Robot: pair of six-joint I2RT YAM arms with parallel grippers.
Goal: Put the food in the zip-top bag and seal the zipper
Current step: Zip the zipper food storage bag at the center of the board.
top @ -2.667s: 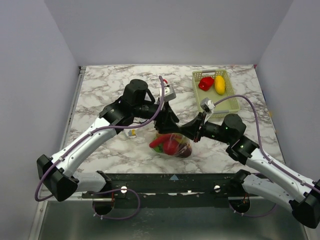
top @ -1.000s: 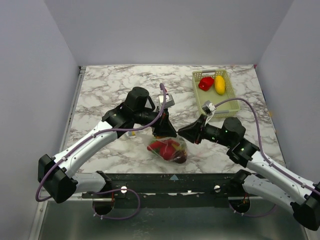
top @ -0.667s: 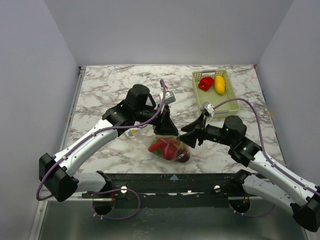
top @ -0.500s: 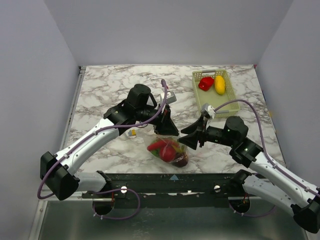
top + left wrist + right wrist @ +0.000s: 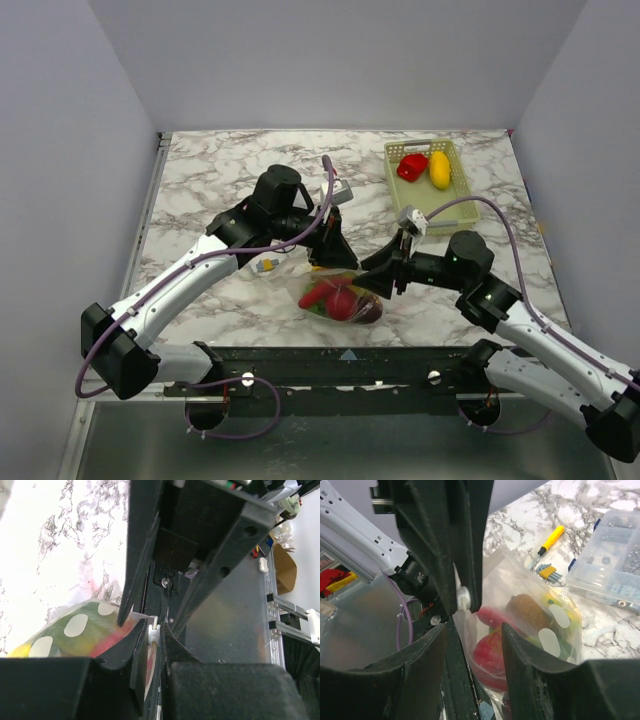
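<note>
The zip-top bag (image 5: 345, 304), already holding food (image 5: 338, 297), hangs at 6 o'clock above the table (image 5: 220, 170). The left gripper (image 5: 334, 264) pinches its zipper (image 5: 463, 599) tightly. The right gripper (image 5: 374, 282) is half open and closing around the bag, gripping nothing. Sealing seems to be the step; next, the right gripper must close on the strip and slide.

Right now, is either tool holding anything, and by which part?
The left tool pinches the zip-top bag by its zipper edge. The right tool is open, straddling the bag, holding nothing.
</note>
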